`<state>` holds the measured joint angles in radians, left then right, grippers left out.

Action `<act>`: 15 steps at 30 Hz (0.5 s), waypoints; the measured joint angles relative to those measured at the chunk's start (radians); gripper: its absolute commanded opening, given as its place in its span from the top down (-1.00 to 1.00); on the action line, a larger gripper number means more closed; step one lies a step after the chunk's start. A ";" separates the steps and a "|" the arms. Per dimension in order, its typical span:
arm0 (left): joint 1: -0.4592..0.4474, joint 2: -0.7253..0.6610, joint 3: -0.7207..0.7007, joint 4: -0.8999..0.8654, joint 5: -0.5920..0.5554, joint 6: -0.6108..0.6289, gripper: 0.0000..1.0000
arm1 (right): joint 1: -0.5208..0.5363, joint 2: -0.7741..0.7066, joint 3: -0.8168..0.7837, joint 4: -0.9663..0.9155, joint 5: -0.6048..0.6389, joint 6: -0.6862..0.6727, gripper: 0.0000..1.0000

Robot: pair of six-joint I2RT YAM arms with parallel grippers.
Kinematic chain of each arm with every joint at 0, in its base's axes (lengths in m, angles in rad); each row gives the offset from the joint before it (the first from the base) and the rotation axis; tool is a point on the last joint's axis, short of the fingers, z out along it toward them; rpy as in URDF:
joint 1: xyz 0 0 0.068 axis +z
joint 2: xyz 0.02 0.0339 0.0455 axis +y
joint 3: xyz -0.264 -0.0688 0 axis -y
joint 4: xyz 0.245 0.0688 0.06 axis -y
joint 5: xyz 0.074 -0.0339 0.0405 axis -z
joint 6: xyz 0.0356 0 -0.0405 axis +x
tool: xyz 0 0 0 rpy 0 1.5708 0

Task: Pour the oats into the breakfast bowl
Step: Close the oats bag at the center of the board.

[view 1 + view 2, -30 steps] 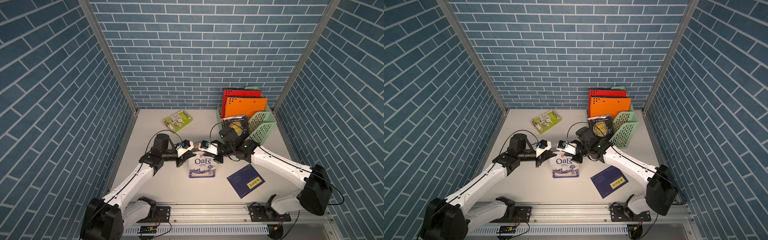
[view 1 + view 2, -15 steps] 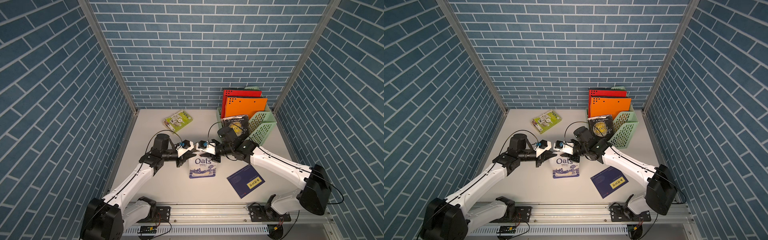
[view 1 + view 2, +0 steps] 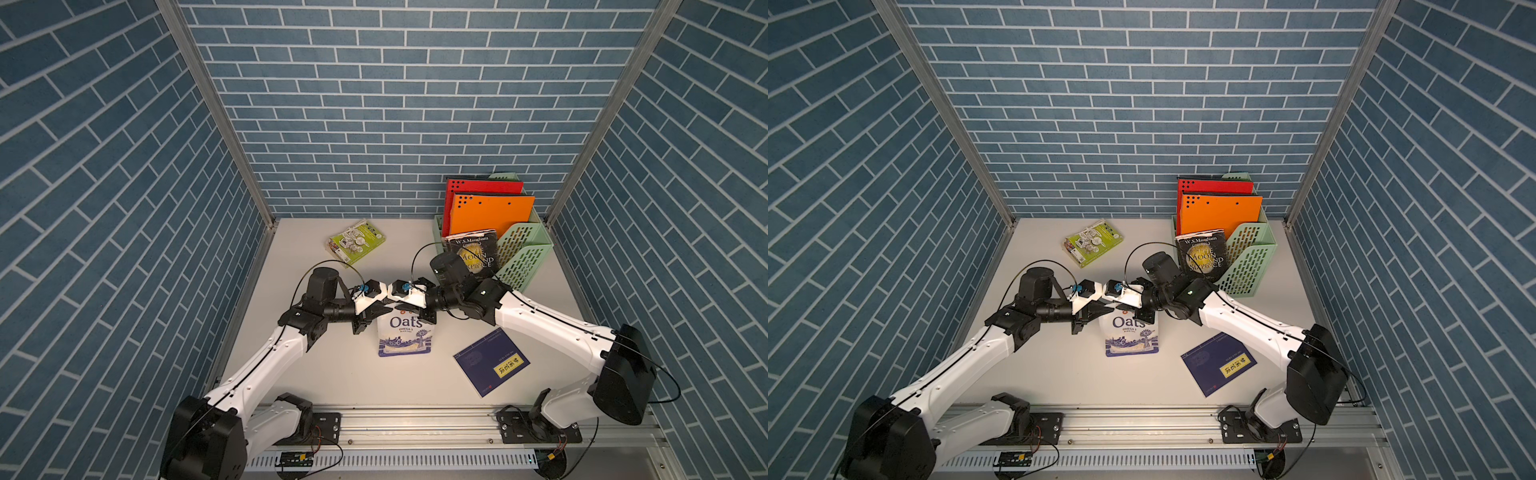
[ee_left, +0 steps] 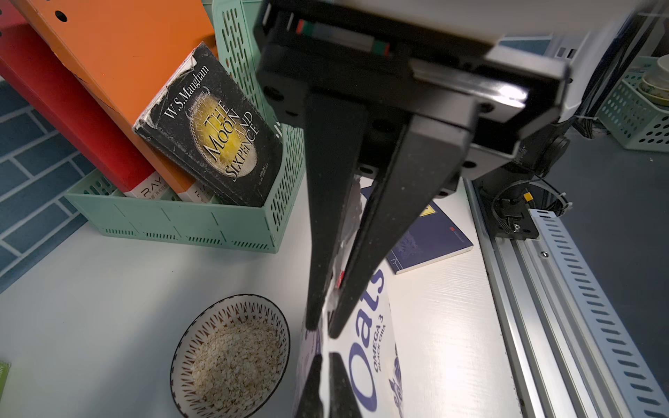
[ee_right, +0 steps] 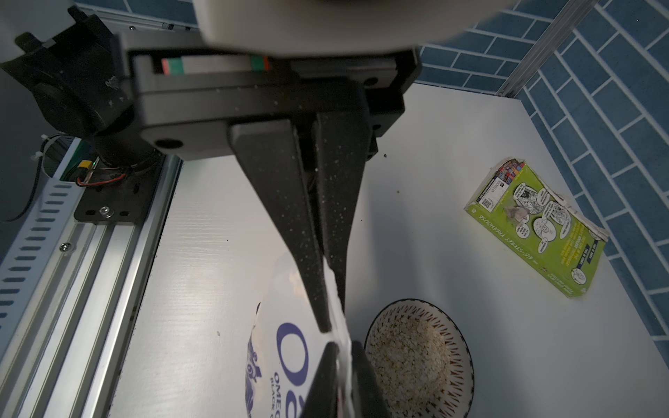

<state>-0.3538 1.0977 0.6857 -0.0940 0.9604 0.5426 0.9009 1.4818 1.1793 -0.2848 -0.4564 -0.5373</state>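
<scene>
Left gripper (image 5: pixel 333 318): pinched tight on pouch (image 3: pixel 404 338) top
Right gripper (image 4: pixel 324 329): same top edge — clamped narrow
Pouch: upright
Bowl (image 4: pixel 192 336): just beside pouch — oats (image 4: pixel 237 356) inside

You have a green-covered book (image 3: pixel 356 242) lying flat toward the back left of the worktop (image 3: pixel 332 382), well apart from the other items. At the back right stands a mint-green file organizer (image 3: pixel 524 253). In it you can see a red folder (image 3: pixel 484 186) at the back, an orange folder (image 3: pixel 492 212) just in front of it, and a worn black paperback (image 3: pixel 473 254), "The Moon and Sixpence", leaning at the front. A navy booklet (image 3: pixel 491 362) with a yellow label lies flat near the front right, turned at an angle. Blue brick-pattern walls (image 3: pixel 395 104) close three sides, and a metal rail (image 3: pixel 415 420) runs along the front edge.
</scene>
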 measured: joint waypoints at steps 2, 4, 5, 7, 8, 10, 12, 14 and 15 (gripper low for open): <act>0.000 0.000 0.000 0.000 -0.002 0.000 1.00 | 0.001 0.001 0.000 -0.002 0.000 0.002 1.00; 0.000 0.000 0.000 0.000 -0.002 0.000 1.00 | 0.001 0.001 0.001 -0.003 0.000 0.001 1.00; 0.000 0.000 0.000 0.000 -0.002 0.000 1.00 | 0.001 0.001 0.002 -0.005 0.000 0.001 1.00; 0.000 0.000 0.000 0.000 -0.002 0.000 1.00 | 0.001 0.001 0.002 -0.006 0.002 -0.002 0.88; 0.000 0.000 0.000 0.000 -0.002 0.000 1.00 | 0.001 0.001 0.002 -0.008 0.004 -0.002 0.77; 0.000 0.000 0.000 -0.001 0.000 -0.001 1.00 | 0.000 -0.001 0.002 -0.013 0.013 -0.011 0.69; 0.000 0.000 0.000 0.000 0.002 0.000 1.00 | -0.003 -0.005 0.002 -0.028 0.027 -0.019 0.72; -0.001 0.000 0.000 0.000 0.002 0.000 1.00 | -0.008 -0.008 0.002 -0.045 0.037 -0.025 0.92; -0.001 0.000 0.000 0.000 0.002 0.000 1.00 | -0.010 -0.010 0.002 -0.052 0.039 -0.031 1.00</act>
<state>-0.3546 1.0977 0.6857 -0.0940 0.9623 0.5423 0.8913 1.4723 1.1809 -0.3367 -0.4179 -0.5682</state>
